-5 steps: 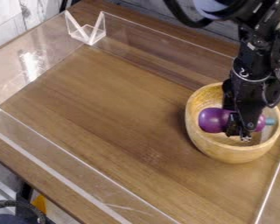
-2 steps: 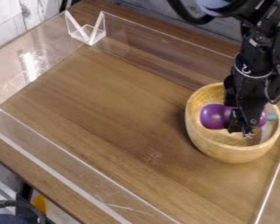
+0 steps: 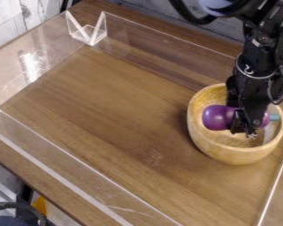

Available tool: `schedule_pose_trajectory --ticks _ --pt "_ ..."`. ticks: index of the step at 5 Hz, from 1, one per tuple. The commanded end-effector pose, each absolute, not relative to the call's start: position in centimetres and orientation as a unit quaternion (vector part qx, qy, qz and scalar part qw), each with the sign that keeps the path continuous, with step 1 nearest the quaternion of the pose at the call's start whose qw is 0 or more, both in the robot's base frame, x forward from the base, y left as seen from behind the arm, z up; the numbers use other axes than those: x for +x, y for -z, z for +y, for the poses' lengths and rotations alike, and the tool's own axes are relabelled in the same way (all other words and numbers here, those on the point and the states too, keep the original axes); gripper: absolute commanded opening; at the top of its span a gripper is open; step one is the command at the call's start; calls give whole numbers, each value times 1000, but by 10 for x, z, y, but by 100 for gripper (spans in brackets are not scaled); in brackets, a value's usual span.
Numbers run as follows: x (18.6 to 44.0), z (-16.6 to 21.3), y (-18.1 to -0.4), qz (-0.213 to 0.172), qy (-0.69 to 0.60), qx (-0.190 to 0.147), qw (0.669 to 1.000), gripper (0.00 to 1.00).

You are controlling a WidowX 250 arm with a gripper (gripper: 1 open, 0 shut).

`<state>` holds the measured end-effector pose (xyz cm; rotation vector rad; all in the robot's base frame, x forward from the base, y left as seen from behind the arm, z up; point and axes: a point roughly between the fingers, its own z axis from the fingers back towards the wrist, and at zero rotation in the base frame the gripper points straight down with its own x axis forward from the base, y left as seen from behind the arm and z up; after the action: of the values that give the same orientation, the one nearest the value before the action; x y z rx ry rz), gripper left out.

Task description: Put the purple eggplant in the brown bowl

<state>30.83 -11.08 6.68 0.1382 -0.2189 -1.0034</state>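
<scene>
A wooden tabletop (image 3: 120,115) spreads leftward, edged by clear acrylic walls (image 3: 49,168). At right sits the brown bowl (image 3: 215,146). Inside it lies the purple eggplant (image 3: 216,116), already within the rim. The black gripper (image 3: 247,131) reaches steeply down into the bowl, likely to set the eggplant down. It hides part of the eggplant's middle, so whether the jaws grasp it cannot be told.

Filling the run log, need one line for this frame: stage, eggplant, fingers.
stage: placing | eggplant: inside bowl | fingers: down in bowl at eggplant, grip unclear | arm: over bowl
</scene>
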Motion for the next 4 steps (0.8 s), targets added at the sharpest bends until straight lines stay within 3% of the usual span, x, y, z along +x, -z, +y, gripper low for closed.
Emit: schedule_pose_trajectory --ticks 1,2,3,4 --pt "317 -115 -83 -135 477 70 866 0" --pt "316 -113 -81 -133 475 69 867 100" --pt "316 -112 -78 -132 473 69 869 0" --pt "317 -111 -75 -130 471 68 870 0"
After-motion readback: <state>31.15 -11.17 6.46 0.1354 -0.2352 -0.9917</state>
